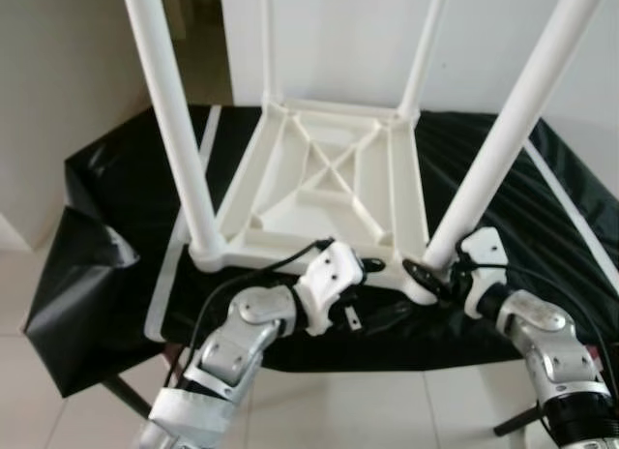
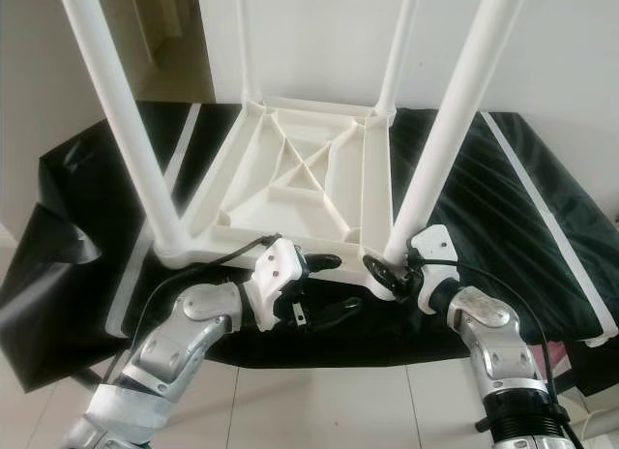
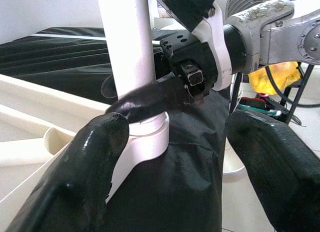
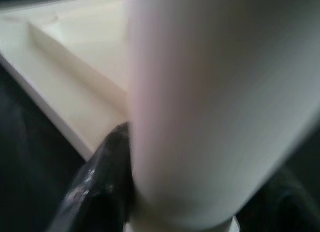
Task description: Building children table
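Nearest, the left gripper [image 2: 324,284] hangs wide open at the table's [image 1: 329,168] near edge. The right gripper [image 1: 432,275] clasps the near-right leg [image 1: 503,149] at its base. The upturned table rests on a black sheet [image 1: 106,207], wall [image 1: 329,33] behind.

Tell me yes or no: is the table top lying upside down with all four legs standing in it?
Yes: the white table top lies ribbed side up on the black sheet, with a leg rising from each corner.
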